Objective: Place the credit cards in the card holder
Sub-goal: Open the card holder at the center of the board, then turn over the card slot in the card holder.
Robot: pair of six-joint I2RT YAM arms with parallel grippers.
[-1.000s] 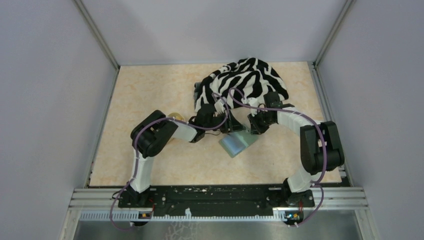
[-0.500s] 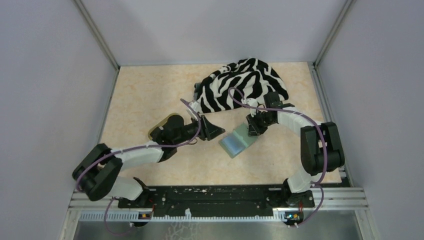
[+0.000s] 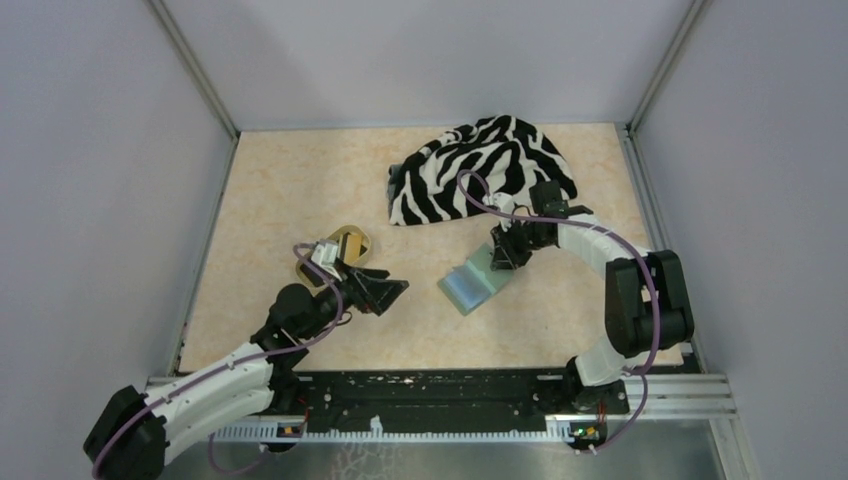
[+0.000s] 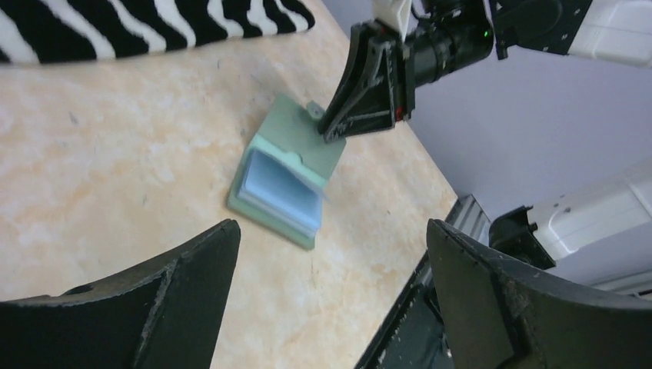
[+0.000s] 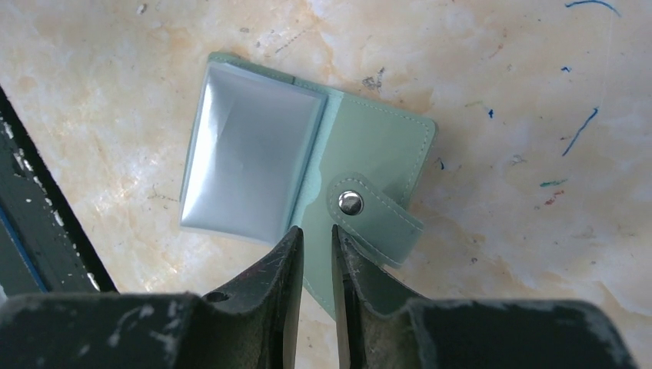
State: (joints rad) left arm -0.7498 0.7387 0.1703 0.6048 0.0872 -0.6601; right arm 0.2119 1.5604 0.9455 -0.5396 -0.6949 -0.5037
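Note:
The sage-green card holder [image 3: 474,284] lies open on the table, its pale blue-grey sleeves [image 5: 254,161] facing up and its snap strap [image 5: 373,211] lying across the cover. My right gripper [image 3: 497,258] is slightly open, with its tips just over the cover's edge [image 5: 315,231]. My left gripper [image 3: 388,290] is open and empty, well above the table to the left of the holder [image 4: 284,181], and clear of it. Something yellow-orange lies in the tan oval tray [image 3: 335,252]. I cannot make out single cards there.
A zebra-striped cloth [image 3: 482,168] lies bunched at the back, just behind the right gripper, and shows in the left wrist view [image 4: 154,23]. The tray sits just behind the left wrist. The black base rail [image 3: 430,390] runs along the near edge.
My left arm has drawn back from the holder toward the near left, and its gripper now hangs open away from it. The right gripper has stayed over the holder.

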